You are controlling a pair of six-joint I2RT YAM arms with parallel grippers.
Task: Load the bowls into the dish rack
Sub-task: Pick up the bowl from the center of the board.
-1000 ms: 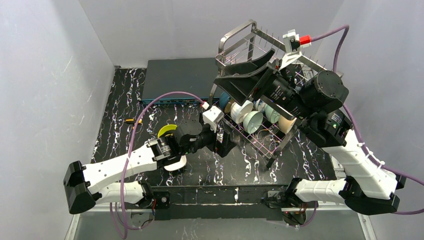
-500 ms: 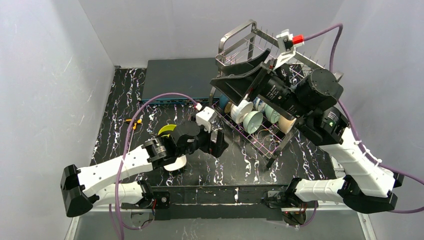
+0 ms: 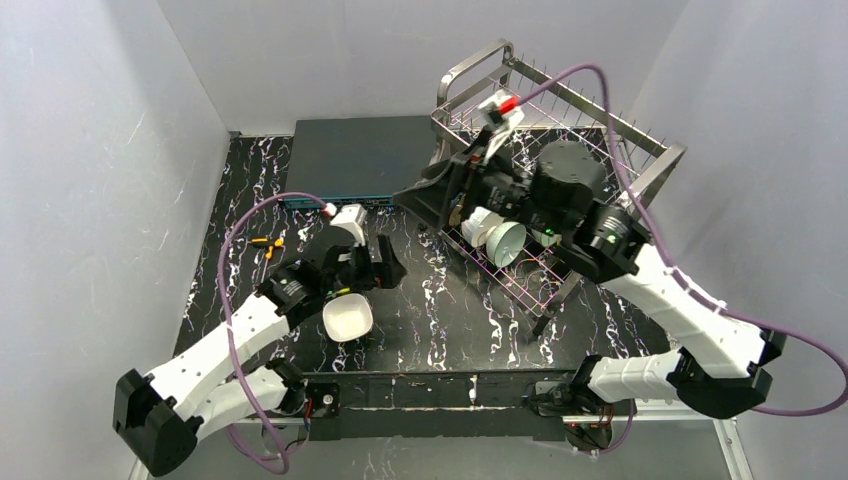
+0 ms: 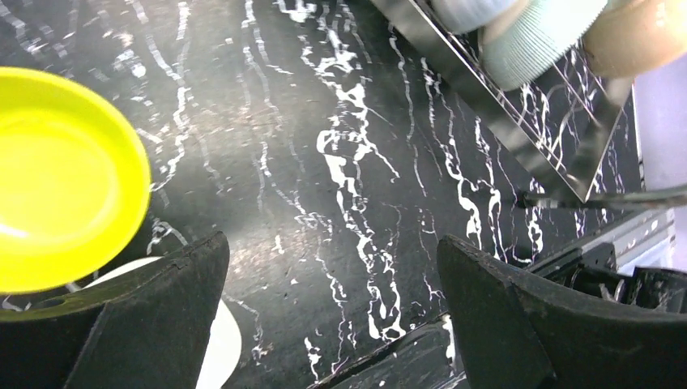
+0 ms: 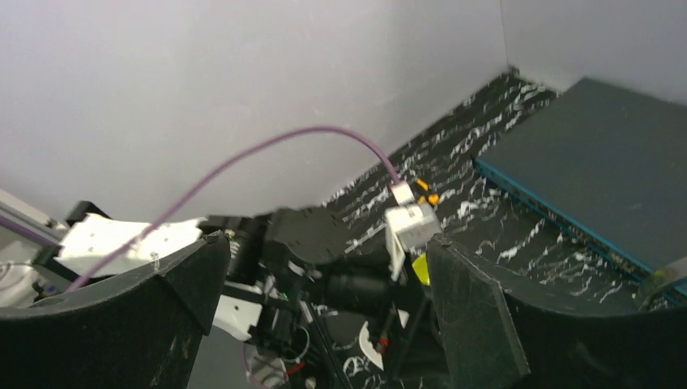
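The dish rack (image 3: 585, 115) stands at the back right with several bowls on its lower tier, among them a white bowl (image 3: 485, 224) and a pale green bowl (image 3: 507, 243). On the table lie a white bowl (image 3: 347, 318) and a yellow-green bowl (image 4: 57, 178), side by side; in the top view the left arm hides the yellow-green one. My left gripper (image 3: 385, 268) hovers open just right of both, nothing between its fingers (image 4: 162, 316). My right gripper (image 3: 432, 195) is open and empty at the rack's left end, facing the left arm.
A flat grey-blue box (image 3: 355, 155) lies at the back, left of the rack. A small orange-and-yellow tool (image 3: 265, 242) sits near the left wall. The left arm's purple cable (image 3: 245, 250) loops above the table. The rack's near corner (image 4: 567, 174) shows beside a pale green bowl (image 4: 543, 40).
The left arm has drawn back to the left, away from the rack, uncovering the white bowl. The right arm has swung down and left off the rack's top. Both grippers stay open.
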